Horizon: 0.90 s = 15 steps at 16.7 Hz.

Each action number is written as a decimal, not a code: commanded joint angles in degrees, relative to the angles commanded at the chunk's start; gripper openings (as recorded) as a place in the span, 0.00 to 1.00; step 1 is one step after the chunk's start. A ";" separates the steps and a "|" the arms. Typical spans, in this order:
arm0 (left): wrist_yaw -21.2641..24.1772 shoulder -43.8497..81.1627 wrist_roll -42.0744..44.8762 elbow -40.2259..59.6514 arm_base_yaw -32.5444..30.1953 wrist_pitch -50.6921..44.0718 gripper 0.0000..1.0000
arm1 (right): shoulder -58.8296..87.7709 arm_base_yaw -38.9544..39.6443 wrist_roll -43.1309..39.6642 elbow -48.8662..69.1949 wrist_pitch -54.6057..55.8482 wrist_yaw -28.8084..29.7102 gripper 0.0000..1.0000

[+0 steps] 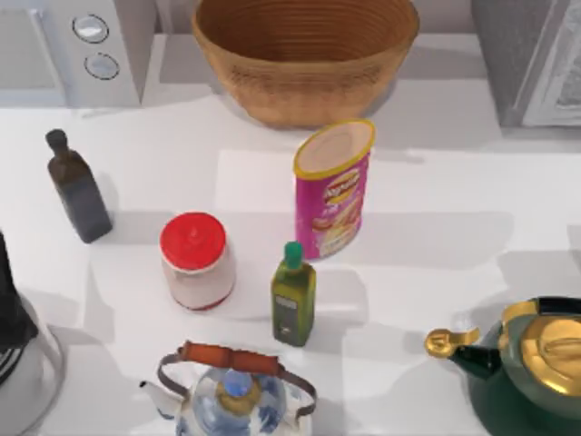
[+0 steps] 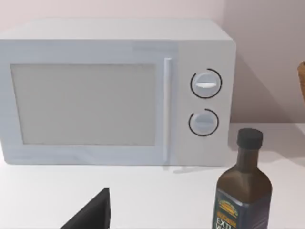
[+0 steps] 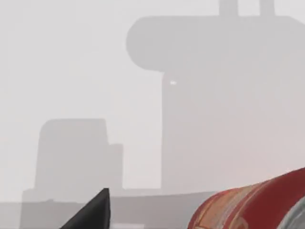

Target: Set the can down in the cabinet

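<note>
Top view: a chips tub is standing upright mid-table, well apart from the cabinet (image 1: 526,59) sitting far right; both grippers' jaw states, I cannot tell.

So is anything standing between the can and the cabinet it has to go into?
Nothing visible does. The can shows only in the right wrist view; in the top view the stretch of table from the chips tub towards the cabinet at the far right corner is bare. The wicker basket sits behind the chips tub, off that line.
</note>
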 joint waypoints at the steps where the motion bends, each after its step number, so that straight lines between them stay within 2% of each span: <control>1: 0.00 0.00 0.00 0.00 0.00 0.00 1.00 | 1.71 -0.09 -0.09 0.01 1.69 -0.07 1.00; 7: 0.00 0.00 0.00 0.00 0.00 0.00 1.00 | 3.96 -0.51 -0.32 -0.41 4.28 -0.25 1.00; 15: 0.00 0.00 0.00 0.00 0.00 0.00 1.00 | 3.96 -0.51 -0.32 -0.41 4.28 -0.25 0.40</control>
